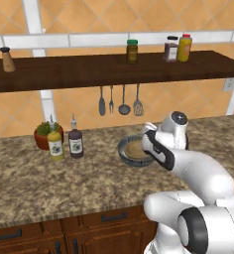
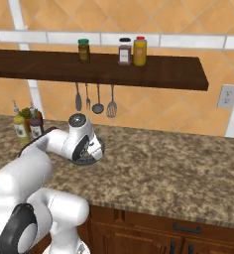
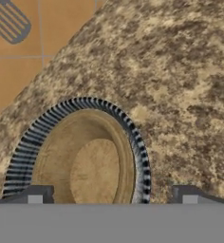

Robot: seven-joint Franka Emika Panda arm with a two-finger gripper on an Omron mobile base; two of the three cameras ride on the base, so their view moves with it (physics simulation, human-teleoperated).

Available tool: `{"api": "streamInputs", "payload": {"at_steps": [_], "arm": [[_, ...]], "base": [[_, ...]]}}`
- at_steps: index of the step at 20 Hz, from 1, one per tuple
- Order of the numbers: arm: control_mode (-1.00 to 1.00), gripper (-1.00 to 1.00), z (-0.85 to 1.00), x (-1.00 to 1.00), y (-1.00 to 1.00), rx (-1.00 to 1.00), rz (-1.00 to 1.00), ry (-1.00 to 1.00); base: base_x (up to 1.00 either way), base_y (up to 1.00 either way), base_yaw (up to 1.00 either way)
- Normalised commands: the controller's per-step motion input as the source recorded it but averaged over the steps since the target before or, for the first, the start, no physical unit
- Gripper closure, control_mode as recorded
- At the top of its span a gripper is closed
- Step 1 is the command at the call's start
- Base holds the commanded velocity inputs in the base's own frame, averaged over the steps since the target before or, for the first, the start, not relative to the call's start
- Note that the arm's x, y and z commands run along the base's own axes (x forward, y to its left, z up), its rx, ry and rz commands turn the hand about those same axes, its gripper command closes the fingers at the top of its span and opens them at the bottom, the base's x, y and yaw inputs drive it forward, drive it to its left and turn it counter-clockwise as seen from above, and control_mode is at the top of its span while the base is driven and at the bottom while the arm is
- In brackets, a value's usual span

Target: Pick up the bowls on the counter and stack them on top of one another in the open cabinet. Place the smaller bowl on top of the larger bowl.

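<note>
Unreadable pale labels on bottles (image 1: 76,144)

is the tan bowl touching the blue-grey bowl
Touching: hand view shows the tan bowl nested inside the blue-grey bowl.

1. The smaller bowl (image 1: 135,148) sits inside the larger bowl (image 1: 125,155); both rest on the counter (image 1: 49,183), not on the open cabinet (image 1: 89,69).
2. The gripper (image 3: 112,199) hangs directly above the stacked bowls, its fingertips spread to either side of the bowls' rim.
3. To the left of the bowls stand two bottles (image 1: 65,142) side by side, with a plant pot (image 1: 43,135) just behind them.
4. Behind the bowls, four utensils (image 1: 120,101) hang on the wall below the open cabinet.
5. On the open cabinet, three jars (image 1: 170,48) stand above the bowls; two shakers (image 1: 1,59) stand at its far left.
</note>
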Motion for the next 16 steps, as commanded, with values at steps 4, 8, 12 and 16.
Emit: {"api": "streamInputs", "payload": {"at_steps": [4, 8, 12, 16], "arm": [[-1.0, -1.0, 0.01, -0.07, -0.18, 0.03, 0.11, 0.05], [-1.0, -1.0, -0.21, 0.05, -0.01, 0.01, 0.07, 0.01], [-1.0, -1.0, -0.3, 0.26, 0.0, 0.0, 0.03, 0.05], [-1.0, -1.0, -0.24, 0.29, 0.0, 0.0, 0.02, 0.07]], "base": [[0.0, 0.0, 0.0], [0.0, 0.0, 0.0], [0.0, 0.0, 0.0], [0.0, 0.0, 0.0]]}}
